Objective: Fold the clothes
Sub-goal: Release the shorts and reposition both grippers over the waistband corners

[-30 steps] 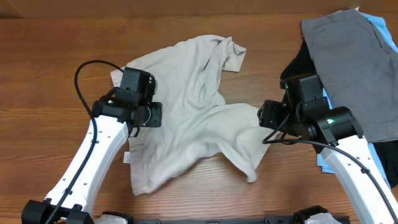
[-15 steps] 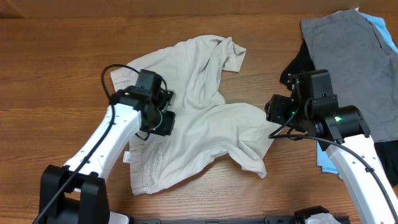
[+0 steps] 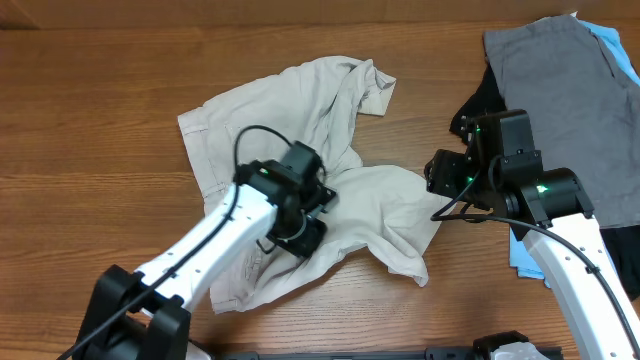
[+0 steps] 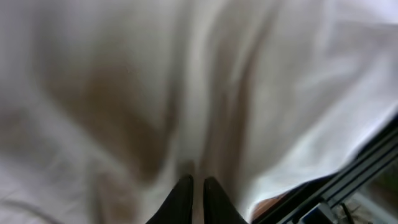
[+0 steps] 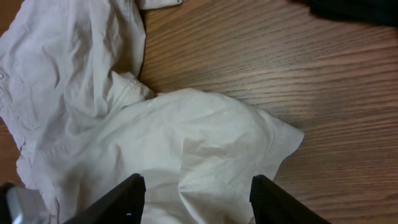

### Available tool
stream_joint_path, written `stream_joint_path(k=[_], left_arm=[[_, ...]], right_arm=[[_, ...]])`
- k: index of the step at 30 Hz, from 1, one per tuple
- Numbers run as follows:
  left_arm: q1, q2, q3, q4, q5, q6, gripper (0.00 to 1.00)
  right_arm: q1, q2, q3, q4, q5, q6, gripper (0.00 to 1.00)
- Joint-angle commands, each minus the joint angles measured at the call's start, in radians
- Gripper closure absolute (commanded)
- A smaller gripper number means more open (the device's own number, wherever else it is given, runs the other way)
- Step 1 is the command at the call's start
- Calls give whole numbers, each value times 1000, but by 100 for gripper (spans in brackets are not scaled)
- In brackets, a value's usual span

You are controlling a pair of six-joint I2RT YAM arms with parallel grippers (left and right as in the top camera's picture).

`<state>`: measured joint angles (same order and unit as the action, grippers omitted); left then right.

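The beige khaki shorts [image 3: 290, 110] lie crumpled in the middle of the table. My left gripper [image 3: 303, 232] hangs low over their middle. In the left wrist view its fingers [image 4: 196, 183] are almost together, right above blurred beige cloth [image 4: 124, 74]; I cannot tell whether a fold is pinched. My right gripper [image 3: 435, 178] is open at the shorts' right edge. In the right wrist view its fingers [image 5: 199, 193] stand wide apart over a rumpled leg of the shorts [image 5: 205, 137], without touching it.
Grey shorts [image 3: 570, 100] lie at the back right on top of a light-blue garment [image 3: 610, 35] and a black garment [image 3: 485, 95], close behind my right arm. The black garment also shows in the right wrist view [image 5: 354, 6]. The wooden table [image 3: 100, 80] lies all round.
My left gripper has moved right and back from the shorts' left edge to over their middle. The right arm shifted slightly earlier, and the shorts' right leg spread a little.
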<state>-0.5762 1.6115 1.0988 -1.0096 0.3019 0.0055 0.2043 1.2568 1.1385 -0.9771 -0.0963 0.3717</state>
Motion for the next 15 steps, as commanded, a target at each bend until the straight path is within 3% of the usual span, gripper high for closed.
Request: stream_joint_path(k=[1, 11, 15], left_arm=[[-61, 21, 11, 18, -14, -6, 90], [-24, 32, 33, 109, -87, -156, 93], [99, 22, 118, 85, -92, -179, 76]], right_arm=[[-4, 3, 2, 11, 5, -6, 41], [-19, 3, 45, 97, -27, -6, 40], [-37, 7, 60, 195, -106, -31, 40]])
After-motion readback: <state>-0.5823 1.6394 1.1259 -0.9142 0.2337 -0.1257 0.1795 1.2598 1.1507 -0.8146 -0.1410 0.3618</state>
